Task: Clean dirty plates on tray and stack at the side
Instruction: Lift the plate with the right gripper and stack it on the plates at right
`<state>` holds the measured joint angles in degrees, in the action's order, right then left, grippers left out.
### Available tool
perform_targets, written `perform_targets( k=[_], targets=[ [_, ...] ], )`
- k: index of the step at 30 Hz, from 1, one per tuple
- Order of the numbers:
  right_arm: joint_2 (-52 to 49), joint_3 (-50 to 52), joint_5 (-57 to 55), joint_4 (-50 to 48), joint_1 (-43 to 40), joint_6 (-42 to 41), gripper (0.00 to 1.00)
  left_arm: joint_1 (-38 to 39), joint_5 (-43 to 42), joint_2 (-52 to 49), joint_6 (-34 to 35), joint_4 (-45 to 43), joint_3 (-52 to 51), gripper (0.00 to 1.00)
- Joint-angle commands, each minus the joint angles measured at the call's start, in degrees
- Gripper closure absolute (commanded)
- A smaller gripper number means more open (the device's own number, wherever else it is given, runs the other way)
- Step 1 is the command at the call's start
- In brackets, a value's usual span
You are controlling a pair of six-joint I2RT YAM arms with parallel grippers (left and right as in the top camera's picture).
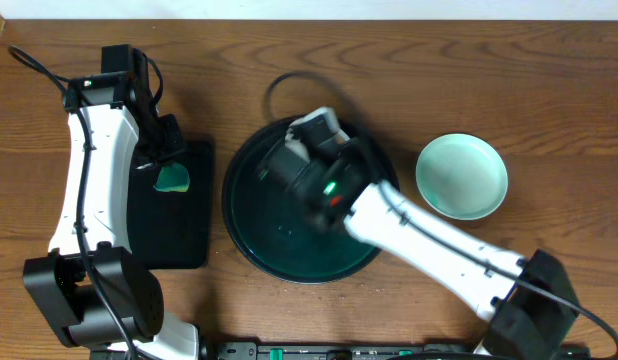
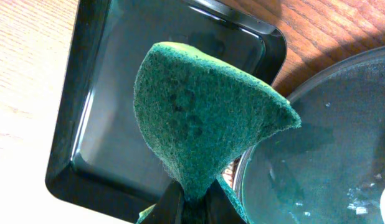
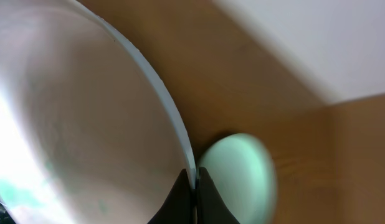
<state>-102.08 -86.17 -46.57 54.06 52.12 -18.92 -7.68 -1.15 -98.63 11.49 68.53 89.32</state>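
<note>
My right gripper (image 1: 307,140) (image 3: 194,186) is shut on the rim of a white plate (image 3: 86,124) with faint green smears, holding it tilted over the round black tray (image 1: 279,235). In the overhead view the arm mostly hides this plate. A pale mint-green plate (image 1: 462,176) lies on the table to the right of the tray and shows blurred in the right wrist view (image 3: 239,168). My left gripper (image 1: 169,170) (image 2: 192,202) is shut on a green sponge (image 2: 199,118), holding it above a rectangular black tray (image 2: 118,93). I see only one mint plate.
The rectangular black tray (image 1: 174,215) lies left of the round tray, whose wet rim shows in the left wrist view (image 2: 329,155). A black cable (image 1: 289,80) loops behind the round tray. The far table edge meets a white wall.
</note>
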Motion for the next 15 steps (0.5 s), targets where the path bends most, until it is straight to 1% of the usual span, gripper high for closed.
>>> perform_targets(
  k=[1, 5, 7, 11, 15],
  targets=[
    [2.08, -0.07, 32.7, -1.95, -7.8, 2.75, 0.99, -0.02, -0.07, 0.04, -1.16, -0.02, -0.61, 0.93],
    [5.14, -0.07, 49.35, -4.17, -15.74, 4.46, 0.99, -0.02, -0.07, 0.04, -1.16, -0.02, -0.61, 0.93],
    [7.21, -0.07, 54.18, -3.98, -20.09, 4.46, 0.99, -0.02, -0.07, 0.04, -1.16, -0.02, -0.61, 0.93],
    [11.3, -0.07, 58.27, 1.05, -30.03, 4.42, 0.99, -0.02, -0.07, 0.04, -1.18, -0.02, -0.61, 0.93],
    [13.68, -0.07, 58.4, 7.91, -40.35, 5.77, 0.99, -0.02, 0.35, 0.04, -1.18, -0.02, -0.61, 0.92]
  ],
)
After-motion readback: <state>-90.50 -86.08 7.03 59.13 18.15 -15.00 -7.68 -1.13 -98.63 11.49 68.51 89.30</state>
